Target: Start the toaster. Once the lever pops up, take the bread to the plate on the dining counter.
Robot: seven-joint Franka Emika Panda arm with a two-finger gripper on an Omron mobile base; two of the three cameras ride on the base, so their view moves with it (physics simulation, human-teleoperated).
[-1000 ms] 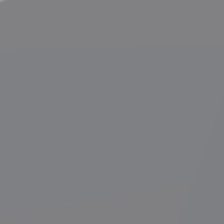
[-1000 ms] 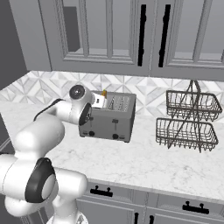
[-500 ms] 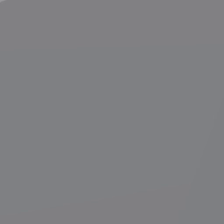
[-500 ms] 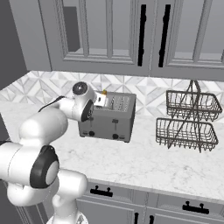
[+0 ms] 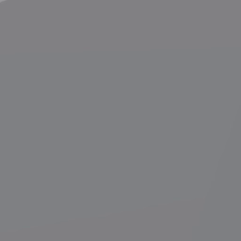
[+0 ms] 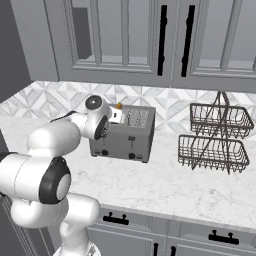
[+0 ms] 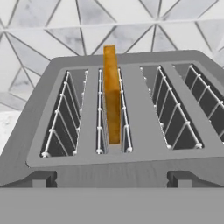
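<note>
One slice of bread stands upright in my toaster, second slot from the left in the hand view.
My gripper hovers above the toaster's near end, jaws spread wide, gripping nothing; the bread sits just ahead and below.

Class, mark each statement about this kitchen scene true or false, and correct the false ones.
1. The bread stands upright in a toaster slot. True.
2. The toaster has two slots. False: the hand view shows four.
3. A two-tier wire basket stands on the counter beside the toaster. True.
4. The toaster stands on the floor. False: it stands on the marble counter.
5. The wire basket is full of fruit. False: both tiers look empty.
</note>
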